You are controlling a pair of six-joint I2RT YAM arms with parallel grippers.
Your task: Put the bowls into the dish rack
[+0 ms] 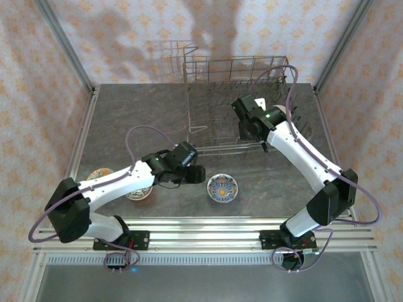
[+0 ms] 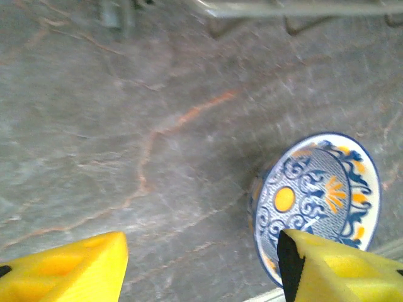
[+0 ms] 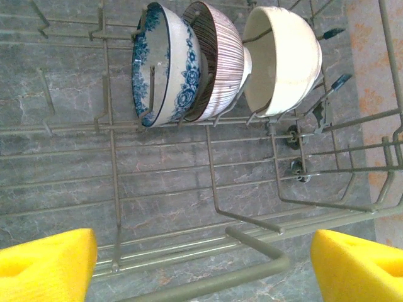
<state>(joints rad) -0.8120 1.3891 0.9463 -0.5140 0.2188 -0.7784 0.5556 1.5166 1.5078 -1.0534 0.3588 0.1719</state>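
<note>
A blue-and-orange patterned bowl sits upright on the table in front of the dish rack. My left gripper hovers just left of it, open and empty. In the left wrist view the same bowl lies by the right yellow fingertip, outside the gap of the left gripper. My right gripper is open over the rack's front part. Beyond the right gripper, three bowls stand on edge in the tines: a blue floral bowl, a striped bowl and a cream bowl.
Two more bowls sit at the near left, one beside the left arm and one partly under its forearm. The rack's thick front rail runs just below the right fingers. Bare table lies left of the rack.
</note>
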